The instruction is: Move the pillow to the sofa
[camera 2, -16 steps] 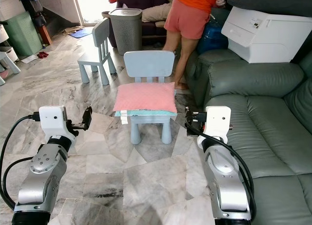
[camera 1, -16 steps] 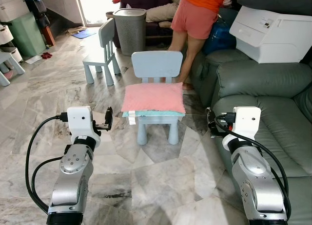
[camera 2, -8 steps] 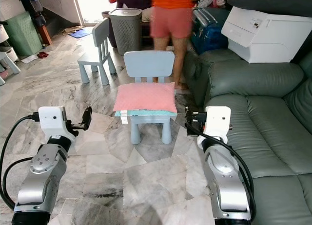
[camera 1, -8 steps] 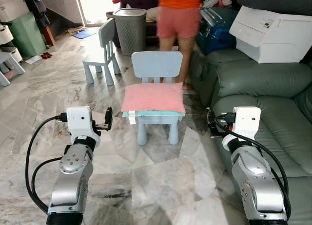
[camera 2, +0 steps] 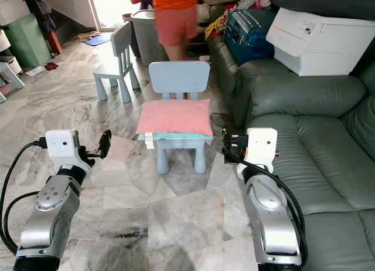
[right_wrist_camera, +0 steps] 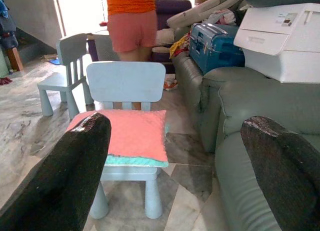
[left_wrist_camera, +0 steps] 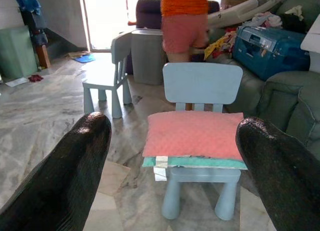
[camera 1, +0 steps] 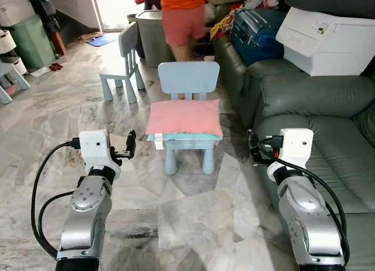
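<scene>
Resting on the small blue chair (camera 1: pixel 188 83), the pink pillow (camera 1: pixel 184 118) (teal layer beneath) faces both wide-spread grippers, left gripper (left_wrist_camera: pixel 170 156) and right gripper (right_wrist_camera: pixel 175 161), beside the grey sofa (camera 1: pixel 319 107).

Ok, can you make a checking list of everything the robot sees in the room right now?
Surface: marble floor.
Job's things: pink pillow on a small blue chair, over a teal layer; green sofa at the robot's right.
Clutter: white box and blue case on the sofa.
Grippers: left gripper and right gripper open, holding nothing, short of the chair.
Cables: black cables loop along both arms.
Surroundings: person behind the chair, second chair, grey bin.
</scene>
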`<state>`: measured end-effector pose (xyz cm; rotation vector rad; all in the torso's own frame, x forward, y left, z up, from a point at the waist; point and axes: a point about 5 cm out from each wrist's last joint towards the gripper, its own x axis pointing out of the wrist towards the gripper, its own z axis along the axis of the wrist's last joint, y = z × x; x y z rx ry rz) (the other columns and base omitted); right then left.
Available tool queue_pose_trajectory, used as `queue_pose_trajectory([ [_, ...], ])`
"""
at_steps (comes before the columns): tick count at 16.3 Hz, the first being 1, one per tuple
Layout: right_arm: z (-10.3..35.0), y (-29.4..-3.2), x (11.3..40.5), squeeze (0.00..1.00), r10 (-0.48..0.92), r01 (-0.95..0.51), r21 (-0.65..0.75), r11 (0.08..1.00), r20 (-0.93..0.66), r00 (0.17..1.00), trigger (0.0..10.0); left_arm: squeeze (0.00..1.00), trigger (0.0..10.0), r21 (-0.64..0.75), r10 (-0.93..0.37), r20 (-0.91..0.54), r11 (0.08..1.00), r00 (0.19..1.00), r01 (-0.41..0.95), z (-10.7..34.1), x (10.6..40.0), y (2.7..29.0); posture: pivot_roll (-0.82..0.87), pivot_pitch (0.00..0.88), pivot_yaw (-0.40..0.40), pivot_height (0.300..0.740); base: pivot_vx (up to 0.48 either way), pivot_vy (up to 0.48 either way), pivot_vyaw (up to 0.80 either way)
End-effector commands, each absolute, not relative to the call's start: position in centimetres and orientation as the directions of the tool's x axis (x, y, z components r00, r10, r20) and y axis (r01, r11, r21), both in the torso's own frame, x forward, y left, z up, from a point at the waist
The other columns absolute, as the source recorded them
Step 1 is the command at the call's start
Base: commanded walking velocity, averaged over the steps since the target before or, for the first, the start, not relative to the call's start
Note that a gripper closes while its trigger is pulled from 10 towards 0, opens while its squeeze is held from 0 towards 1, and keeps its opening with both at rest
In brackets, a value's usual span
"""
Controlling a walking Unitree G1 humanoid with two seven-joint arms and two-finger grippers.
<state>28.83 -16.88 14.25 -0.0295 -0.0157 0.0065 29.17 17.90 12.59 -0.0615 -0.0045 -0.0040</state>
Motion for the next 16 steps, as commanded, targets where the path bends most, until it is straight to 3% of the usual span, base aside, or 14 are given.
queue_pose_trajectory([
  [1, 14.43, -16.77, 28.94, 0.0, 0.016, -0.015, -0.03, 0.999, 0.023, 1.0, 10.0, 0.0, 10.0, -0.076, -0.009, 0.011, 0.997, 1.0, 0.009, 12.76, 29.08, 18.14, -0.08, 0.001, 0.055, 0.74, 0.0, 0.0, 0.0],
  [16, 14.37, -16.68, 29.0, 0.0, 0.023, -0.022, -0.033, 0.999, 0.02, 1.0, 10.0, 0.0, 10.0, -0.077, -0.016, 0.008, 0.997, 1.0, 0.016, 12.7, 29.03, 17.95, -0.08, 0.001, 0.053, 0.74, 0.297, 0.0, 0.0],
])
